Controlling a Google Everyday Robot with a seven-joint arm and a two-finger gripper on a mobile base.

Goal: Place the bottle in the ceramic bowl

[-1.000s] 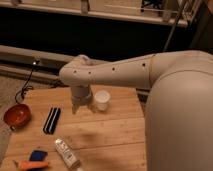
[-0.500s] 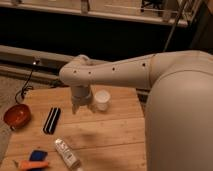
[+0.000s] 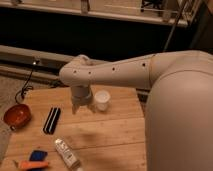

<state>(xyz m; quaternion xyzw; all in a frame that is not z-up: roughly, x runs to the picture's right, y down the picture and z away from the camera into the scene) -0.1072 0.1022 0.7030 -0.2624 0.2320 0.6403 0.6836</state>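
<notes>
The end effector (image 3: 81, 106) hangs below the wrist over the back middle of the bench (image 3: 117, 137), pointing down and holding nothing. It is partly spread, not pressed together. Just to its right stands a white cup (image 3: 102, 100), upright, mouth up, close beside the end effector; what the cup holds cannot be made out. To the left and a little nearer the front lies a black block (image 3: 51, 120), flat on the wood, its long side running front to back.

The ceramic bowl (image 3: 16, 116) sits at the far left edge of the bench, upright, well apart from the end effector; its glossy orange-red inside is open to view down to the bottom. The bottle (image 3: 66, 153) lies on its side near the front edge, slanted, in front of the black block and well apart from the bowl. Left of the bottle, at the front left corner, lie a blue thing (image 3: 37, 155) and an orange thing (image 3: 31, 164), close together.

The wood between the end effector and the bottle is open, as is the right half of the bench, though the pale arm (image 3: 120, 75) and the robot's bulky body cover the right side of the view. Behind the bench runs a dark wall.
</notes>
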